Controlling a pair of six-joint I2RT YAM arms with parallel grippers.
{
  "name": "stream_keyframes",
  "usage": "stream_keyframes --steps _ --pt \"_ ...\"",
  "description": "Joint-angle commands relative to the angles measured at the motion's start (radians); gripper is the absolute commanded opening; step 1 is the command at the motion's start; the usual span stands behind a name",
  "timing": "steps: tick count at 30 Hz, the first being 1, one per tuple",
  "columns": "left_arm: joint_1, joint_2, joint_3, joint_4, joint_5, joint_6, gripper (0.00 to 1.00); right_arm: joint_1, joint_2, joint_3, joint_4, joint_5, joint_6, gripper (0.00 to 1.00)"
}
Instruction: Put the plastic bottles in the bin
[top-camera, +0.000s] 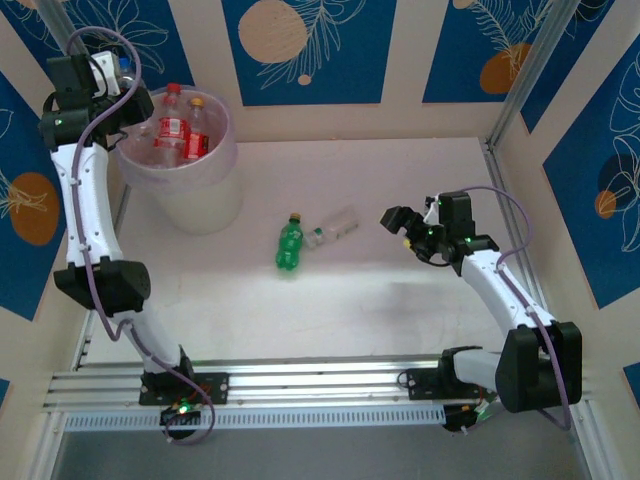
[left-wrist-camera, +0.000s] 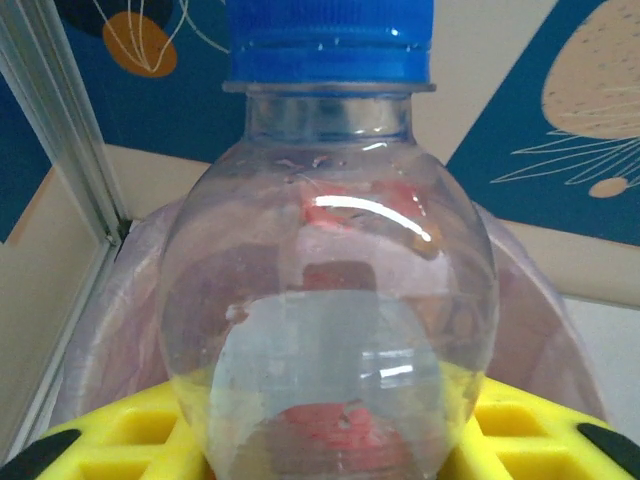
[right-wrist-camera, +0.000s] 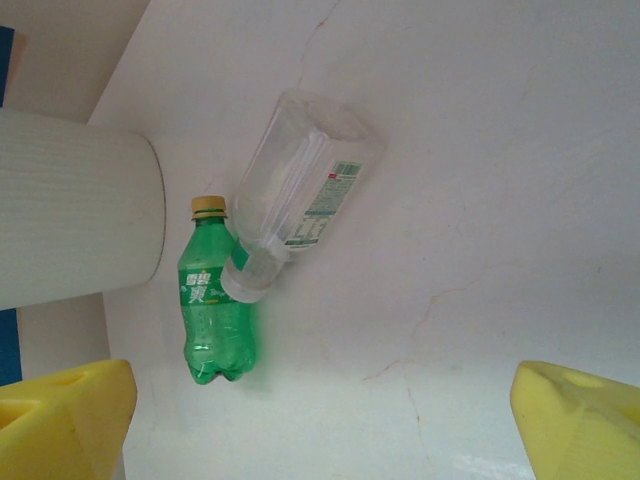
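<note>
My left gripper (top-camera: 112, 76) is raised at the far left, over the rim of the pale pink bin (top-camera: 205, 205), and is shut on a clear bottle with a blue cap (left-wrist-camera: 325, 260). Its yellow fingers (left-wrist-camera: 130, 435) clamp the bottle's body just below the shoulder, and the bin (left-wrist-camera: 530, 300) lies behind it. Two red-labelled bottles (top-camera: 174, 128) stand inside the bin. On the table lie a green bottle (top-camera: 290, 245) (right-wrist-camera: 215, 305) and a clear, white-capped bottle (top-camera: 336, 228) (right-wrist-camera: 298, 185), touching at the neck. My right gripper (top-camera: 398, 220) (right-wrist-camera: 320, 430) hangs open to their right, holding nothing.
Walls with blue leaf panels close in the table at the back and sides. An aluminium rail (top-camera: 320, 385) runs along the near edge by the arm bases. The bin's white side (right-wrist-camera: 70, 205) stands just left of the green bottle.
</note>
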Motion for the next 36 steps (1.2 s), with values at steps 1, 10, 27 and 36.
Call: stream_keyframes --steps 1,10,27,36 --pt "0.013 0.051 0.014 -0.005 -0.025 0.039 0.13 -0.007 -0.024 -0.015 -0.018 -0.024 -0.002 0.97" --pt "0.012 0.133 0.005 -0.089 -0.089 0.109 0.12 -0.02 -0.038 -0.028 -0.023 -0.027 -0.004 0.97" --pt "0.013 0.14 -0.024 -0.192 -0.021 0.147 0.58 -0.027 -0.034 -0.038 -0.014 -0.035 0.0 0.97" --pt "0.014 0.083 0.007 -0.136 -0.018 0.098 0.79 -0.028 -0.037 -0.04 -0.011 -0.039 0.005 0.97"
